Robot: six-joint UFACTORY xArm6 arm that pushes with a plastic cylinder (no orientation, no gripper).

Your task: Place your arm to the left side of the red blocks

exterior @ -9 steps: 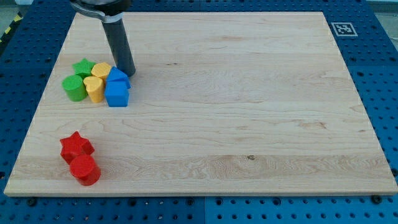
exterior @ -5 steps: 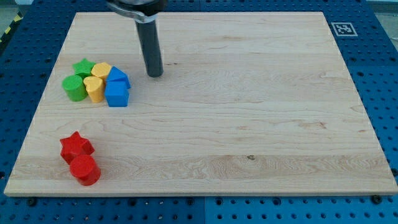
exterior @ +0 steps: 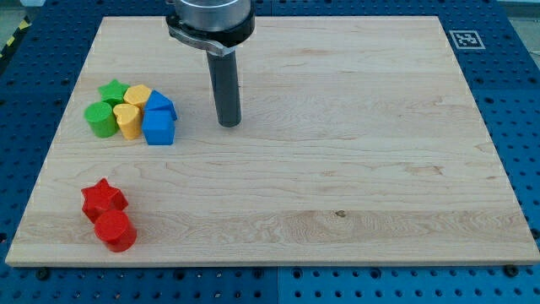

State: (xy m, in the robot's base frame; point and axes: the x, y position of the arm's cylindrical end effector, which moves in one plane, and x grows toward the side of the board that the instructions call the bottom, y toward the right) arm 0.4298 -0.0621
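A pale wooden surface (exterior: 337,169) fills the camera view, resting on a blue perforated base (exterior: 523,101), with a small black-and-white marker (exterior: 466,39) printed at its 1 o'clock corner. The arm's round metal collar (exterior: 209,19) enters at 12 o'clock, and the dark rod (exterior: 225,84) drops from it to the wood. My tip (exterior: 229,124) sits on bare board, near the cluster of six blocks and at 3 o'clock from it, touching none. The arm carries no pincer, only the rod. In that cluster, a blue block (exterior: 158,128) and a second blue block (exterior: 160,105) lie nearest my tip; a yellow block (exterior: 128,121) and another yellow block (exterior: 137,95) sit in the middle; a green cylinder (exterior: 100,119) and a green star (exterior: 112,90) close the far side. The two red blocks, a red star (exterior: 102,198) touching a red cylinder (exterior: 116,230), lie well apart from my tip, at 7 o'clock from it, near the surface's bottom-left corner
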